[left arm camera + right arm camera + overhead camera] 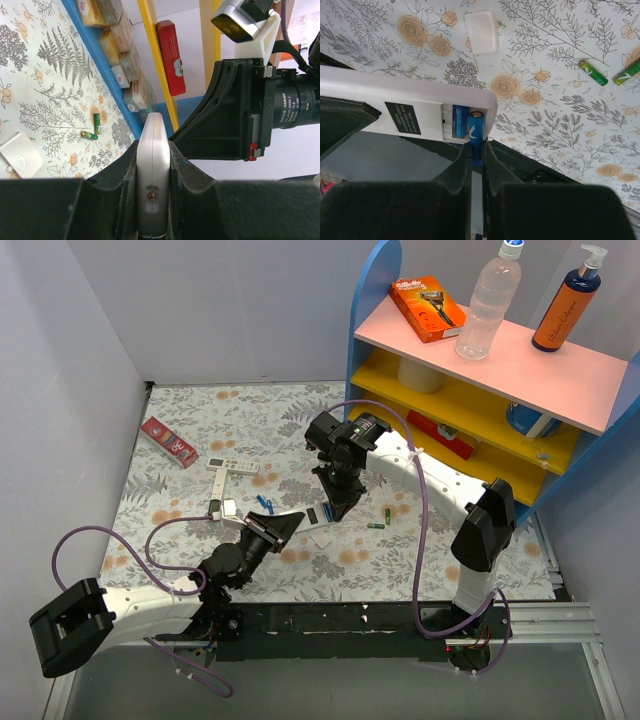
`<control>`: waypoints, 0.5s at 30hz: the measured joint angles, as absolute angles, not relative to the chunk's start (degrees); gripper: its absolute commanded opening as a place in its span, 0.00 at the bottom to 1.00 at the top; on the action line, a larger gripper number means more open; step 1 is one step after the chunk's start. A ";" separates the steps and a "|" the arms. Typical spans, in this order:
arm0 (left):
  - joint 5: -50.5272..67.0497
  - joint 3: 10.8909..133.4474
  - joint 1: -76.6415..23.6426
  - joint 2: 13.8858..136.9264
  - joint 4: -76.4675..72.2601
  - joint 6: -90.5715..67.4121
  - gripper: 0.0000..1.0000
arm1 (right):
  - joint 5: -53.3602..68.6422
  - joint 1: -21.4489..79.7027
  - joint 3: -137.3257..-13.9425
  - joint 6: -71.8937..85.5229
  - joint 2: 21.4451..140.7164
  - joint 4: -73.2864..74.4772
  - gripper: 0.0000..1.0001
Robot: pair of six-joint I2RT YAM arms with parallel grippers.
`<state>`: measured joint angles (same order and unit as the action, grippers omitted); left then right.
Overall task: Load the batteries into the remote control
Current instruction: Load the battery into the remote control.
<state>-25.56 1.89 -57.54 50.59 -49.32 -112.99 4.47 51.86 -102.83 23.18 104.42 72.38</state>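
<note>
We see the right gripper [476, 150] with its black fingers pinching a thin blue cylindrical battery [476, 130]. The battery's tip sits at the open recess in the back of the slim white plastic remote control [395, 92], beside a second blue battery [460, 121] seated there. The left gripper [152, 150] clamps that remote edge-on over the floral table [545, 115]. On the table lie a small white rectangular cover [481, 31] and two green batteries [592, 71], apart from the remote.
</note>
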 measured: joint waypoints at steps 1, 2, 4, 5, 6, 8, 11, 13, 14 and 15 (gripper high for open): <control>-25.58 1.89 -57.54 50.61 -49.32 -112.97 0.00 | 4.45 51.88 -102.96 23.27 104.66 72.47 0.06; -25.56 1.89 -57.54 50.70 -49.32 -112.97 0.00 | 4.43 51.88 -103.11 23.49 104.99 72.62 0.07; -25.58 1.89 -57.54 50.85 -49.30 -112.97 0.00 | 4.40 51.88 -103.48 23.81 105.49 72.93 0.10; -25.58 1.89 -57.54 50.87 -49.30 -112.97 0.00 | 4.38 51.88 -103.59 23.88 105.65 73.06 0.10; -25.56 1.89 -57.54 50.92 -49.30 -112.99 0.00 | 4.25 51.88 -103.85 23.94 105.80 73.32 0.11; -25.69 1.98 -57.54 50.92 -49.30 -113.06 0.00 | 4.14 51.88 -104.42 24.10 106.00 73.56 0.12; -25.91 2.35 -57.54 50.92 -49.25 -113.14 0.00 | 3.77 51.90 -105.14 24.29 106.13 73.69 0.13; -26.00 2.48 -57.54 50.92 -49.25 -113.16 0.00 | 3.55 51.88 -105.30 24.53 106.13 73.67 0.12; -26.00 2.52 -57.54 50.94 -49.23 -113.19 0.00 | 3.49 51.90 -105.32 24.73 106.13 73.67 0.11; -26.00 2.59 -57.54 50.96 -49.28 -113.19 0.00 | 3.40 51.90 -105.34 24.91 106.17 73.65 0.08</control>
<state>-26.00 2.59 -57.54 50.96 -49.28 -113.19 3.40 51.90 -105.34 24.91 106.17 73.65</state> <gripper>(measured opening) 0.196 0.140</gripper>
